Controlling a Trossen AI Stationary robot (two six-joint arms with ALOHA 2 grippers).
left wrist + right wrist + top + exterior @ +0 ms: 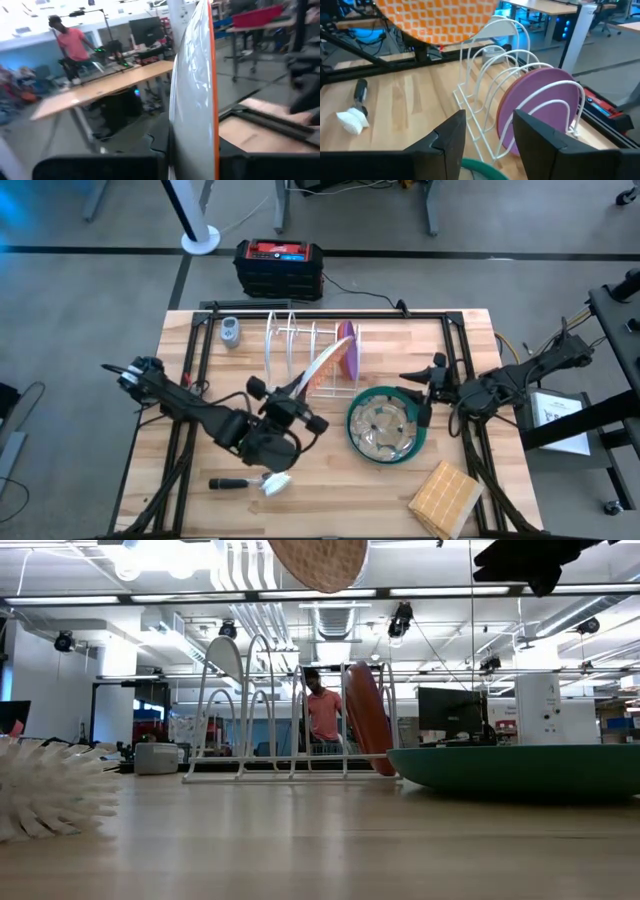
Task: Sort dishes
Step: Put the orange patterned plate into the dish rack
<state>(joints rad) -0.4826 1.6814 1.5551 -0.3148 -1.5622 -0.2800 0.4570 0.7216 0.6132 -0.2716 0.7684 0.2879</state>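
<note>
My left gripper point(297, 392) is shut on the orange plate point(322, 366), which is raised over the near side of the white wire rack point(300, 350). Its checked orange face shows in the right wrist view point(435, 17), and its bottom rim shows high up in the low view point(318, 560). The purple plate point(535, 107) stands on edge in the rack's right end point(348, 348). The teal-green plate point(385, 425) lies flat on the table with a clear plate point(383, 430) in it. My right gripper point(490, 135) is open and empty over the teal plate's right rim point(420, 395). My left gripper pinches the orange plate's rim point(192, 150) between its two fingers, one on each face. The fingers come slanting from the table's near left side. The plate stands on edge, tilted, and reaches up and away from the fingers, lifted clear above the rack.
A dish brush point(250, 482) lies near the front edge, left of centre. A folded checked cloth point(445, 498) lies at the front right. A small grey object point(231, 332) sits at the far left of the table. A person in a red shirt point(322, 710) stands in the room beyond.
</note>
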